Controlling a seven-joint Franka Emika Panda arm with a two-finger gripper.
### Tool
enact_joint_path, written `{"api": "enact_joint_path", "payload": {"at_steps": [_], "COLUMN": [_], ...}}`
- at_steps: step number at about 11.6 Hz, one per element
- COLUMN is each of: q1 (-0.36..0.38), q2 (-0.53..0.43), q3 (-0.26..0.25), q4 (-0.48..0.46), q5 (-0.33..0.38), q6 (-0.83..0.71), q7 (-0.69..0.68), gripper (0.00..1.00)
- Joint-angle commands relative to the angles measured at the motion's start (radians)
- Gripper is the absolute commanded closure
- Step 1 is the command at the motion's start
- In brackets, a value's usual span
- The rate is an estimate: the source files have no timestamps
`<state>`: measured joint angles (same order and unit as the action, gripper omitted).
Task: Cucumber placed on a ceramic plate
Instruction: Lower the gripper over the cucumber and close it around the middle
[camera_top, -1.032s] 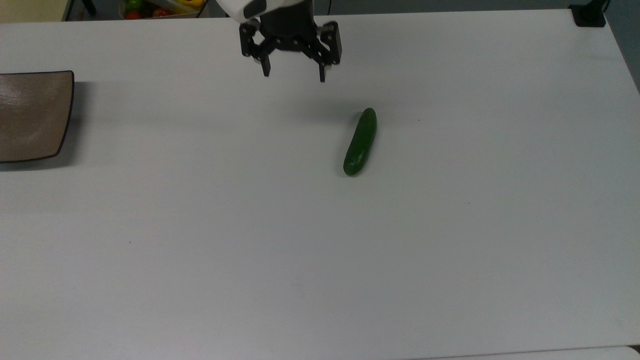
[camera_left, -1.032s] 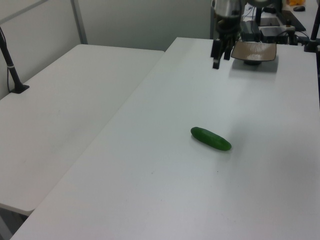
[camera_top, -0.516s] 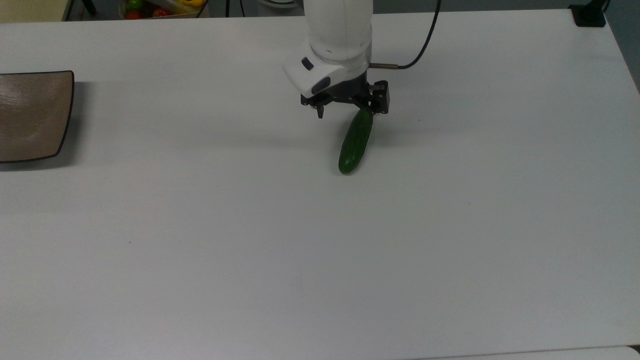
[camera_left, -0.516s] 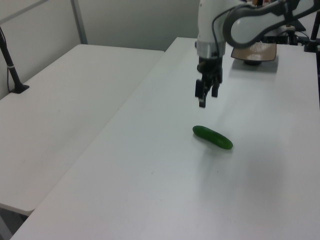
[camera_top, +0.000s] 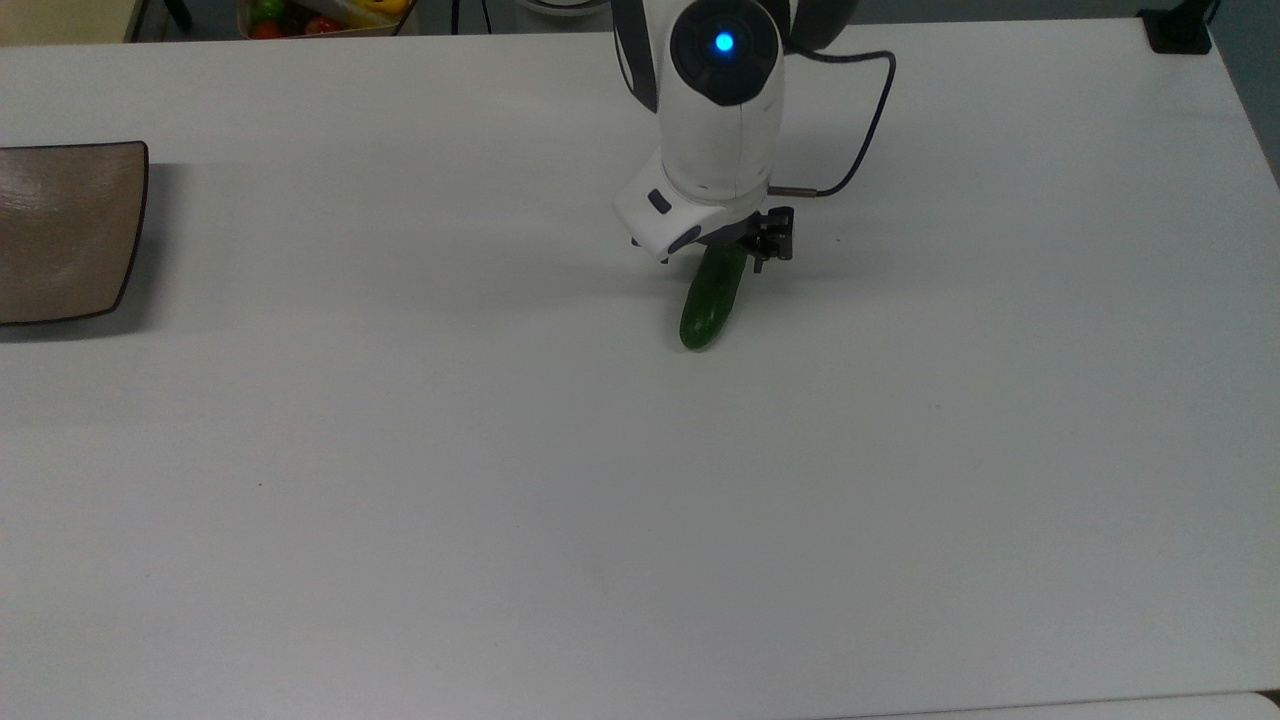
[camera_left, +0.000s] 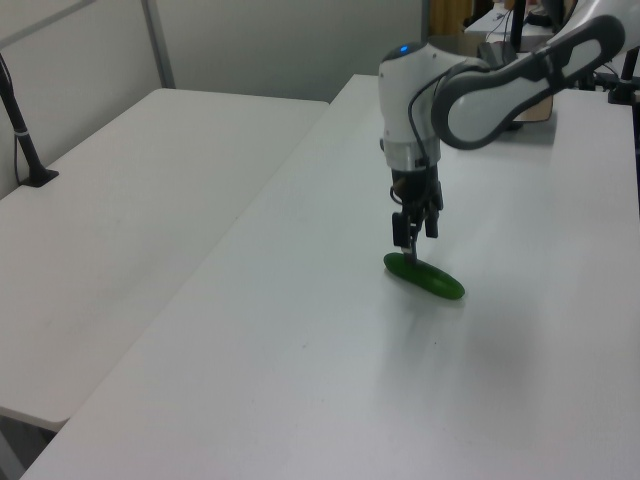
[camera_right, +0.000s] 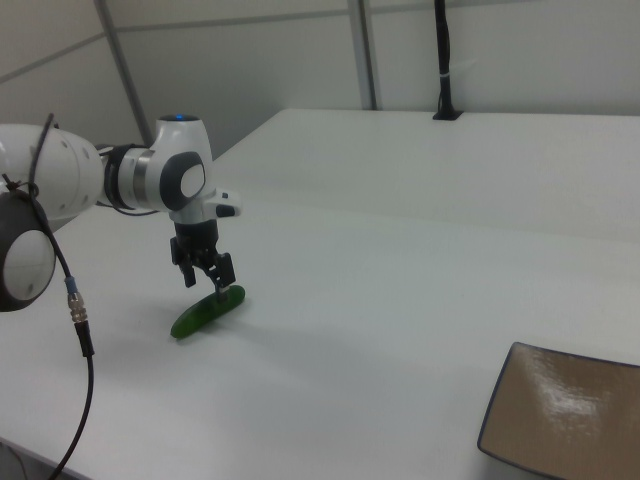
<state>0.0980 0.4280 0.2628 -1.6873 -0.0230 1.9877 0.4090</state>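
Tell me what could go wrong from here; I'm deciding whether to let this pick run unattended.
1. The gripper sits over one end of the cucumber, not its middle, so a grasp there may let the glossy cucumber pivot or slip out.
2. In the left view the fingertips are still well above the table; pressing too low could jam them or roll the cucumber.
3. The ceramic plate lies far off at the top view's left edge, a long carry for an off-centre hold.

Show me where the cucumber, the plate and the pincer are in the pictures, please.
cucumber (camera_top: 703, 308), top view, on its lower half clear of the arm.
plate (camera_top: 60, 232), top view, on its bare brown middle.
pincer (camera_left: 412, 246), left view, midway between its fingertips, just above the cucumber.
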Motion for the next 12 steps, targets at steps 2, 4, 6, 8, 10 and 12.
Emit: {"api": "enact_joint_path", "payload": {"at_steps": [2,4,6,8,10,12], "q1": [0.003,0.008,0.002,0.0,-0.006,-0.024], "q2": [0.07,0.083,0.084,0.084,0.081,0.061], "q3": [0.035,0.058,0.058,0.058,0.059,0.059], "q4": [0.011,0.001,0.004,0.008,0.014,0.021], "q5": [-0.098,-0.203,-0.219,-0.221,-0.219,-0.219], "q6": [0.072,0.072,0.077,0.077,0.072,0.069], "q7": [0.105,0.178,0.215,0.214,0.212,0.206], "gripper": [0.0,0.51,0.83,0.84,0.84,0.84]}}
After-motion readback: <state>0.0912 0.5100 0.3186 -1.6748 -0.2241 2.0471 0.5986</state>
